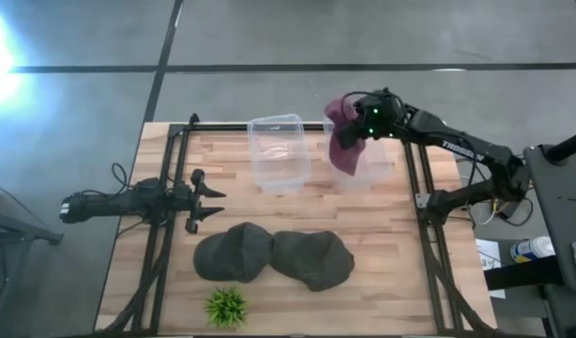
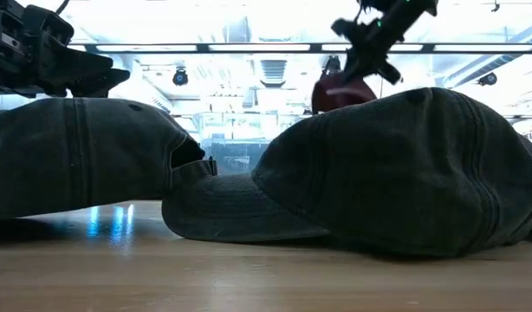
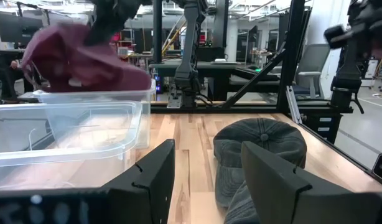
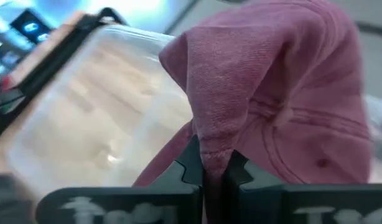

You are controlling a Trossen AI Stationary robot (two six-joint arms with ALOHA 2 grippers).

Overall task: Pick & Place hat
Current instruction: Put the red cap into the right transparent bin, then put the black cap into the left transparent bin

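A maroon hat (image 1: 344, 143) hangs from my right gripper (image 1: 352, 115) over the right-hand clear bin (image 1: 374, 171) at the table's far side. It also shows in the low view (image 2: 340, 91) and the left wrist view (image 3: 79, 62). That gripper is shut on it (image 4: 213, 168). Two dark grey hats (image 1: 234, 252) (image 1: 313, 259) lie side by side on the near part of the table. My left gripper (image 1: 211, 197) waits open at the table's left, level above the wood (image 3: 206, 180). My right gripper pinches a raised fold of the maroon hat's cloth (image 4: 211, 140) between its two fingers, coming from above and slanting from the table's right. The hat hangs crumpled below the fingers, lifted clear of the table over the bin; whether it touches the bin's rim I cannot tell.
A second clear bin (image 1: 279, 152) stands left of the first, both on the far half of the table. A small green plant (image 1: 226, 306) sits at the near edge. Black frame rails (image 1: 166, 235) run along the left and right sides. Bare wood lies between the bins and the grey hats.
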